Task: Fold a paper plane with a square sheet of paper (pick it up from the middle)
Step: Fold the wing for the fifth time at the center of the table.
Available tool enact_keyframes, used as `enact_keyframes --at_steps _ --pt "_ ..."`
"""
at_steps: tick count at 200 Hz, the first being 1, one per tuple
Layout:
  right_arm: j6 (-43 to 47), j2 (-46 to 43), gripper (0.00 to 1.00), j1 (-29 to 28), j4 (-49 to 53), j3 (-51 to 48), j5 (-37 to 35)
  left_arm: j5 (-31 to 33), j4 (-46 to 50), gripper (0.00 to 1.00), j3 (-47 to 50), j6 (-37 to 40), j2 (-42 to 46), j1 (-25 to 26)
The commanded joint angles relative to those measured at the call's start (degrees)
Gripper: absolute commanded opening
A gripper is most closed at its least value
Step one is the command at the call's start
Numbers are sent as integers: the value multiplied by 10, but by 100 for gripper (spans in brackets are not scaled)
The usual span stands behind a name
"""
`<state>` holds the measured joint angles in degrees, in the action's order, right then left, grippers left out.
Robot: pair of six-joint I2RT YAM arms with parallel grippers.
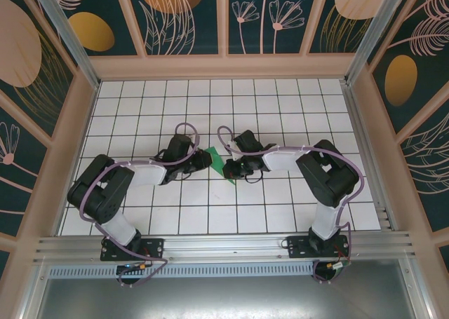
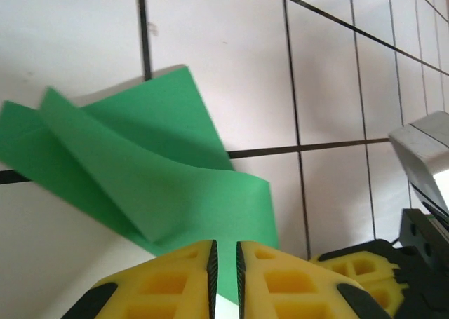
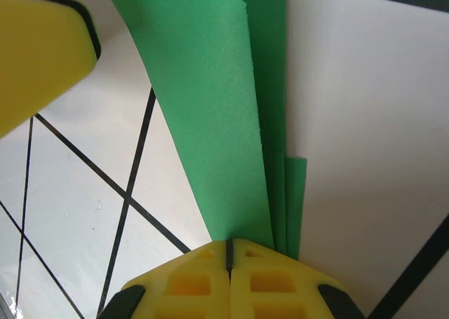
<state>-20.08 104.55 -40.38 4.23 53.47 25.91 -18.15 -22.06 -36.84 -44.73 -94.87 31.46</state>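
Observation:
The sheet of paper (image 1: 218,162) is bright green and folded into several long layers, held just above the tiled table between my two grippers. In the left wrist view the sheet of paper (image 2: 154,172) lies creased and partly lifted ahead of my left gripper (image 2: 224,263). Its yellow jaws stand a narrow gap apart, with green showing through the gap and nothing pinched. My right gripper (image 3: 229,252) is shut on the sheet of paper (image 3: 210,109), whose layers run straight out from its jaws. From above, the left gripper (image 1: 208,160) and right gripper (image 1: 229,169) almost touch.
The white tiled table (image 1: 280,109) is boxed in by patterned walls at the back and sides, and an aluminium rail (image 1: 224,247) runs along the near edge. My left gripper's yellow finger (image 3: 35,45) hangs close over the paper, and the right gripper's finger (image 2: 358,266) sits right beside the left jaws.

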Motion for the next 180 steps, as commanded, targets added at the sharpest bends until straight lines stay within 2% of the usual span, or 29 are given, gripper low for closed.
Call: enact_keyframes --at_steps 1,28,75,118,150,180 --pt "-6 28 0 0 27 -19 -35 -18 -45 18 12 11 1 11" --pt "-7 32 0 0 28 -17 -32 -30 -59 16 9 8 -7 24" --pt "-8 34 0 0 31 -16 -31 -53 -69 6 8 3 -49 35" --pt "-10 40 0 -1 32 -15 -29 -67 -72 3 -7 4 -69 40" --pt "-10 40 0 -1 36 -18 -30 -38 -38 3 -17 2 -86 40" --pt "-3 41 0 -2 47 -26 -39 31 20 3 -29 -3 -87 39"
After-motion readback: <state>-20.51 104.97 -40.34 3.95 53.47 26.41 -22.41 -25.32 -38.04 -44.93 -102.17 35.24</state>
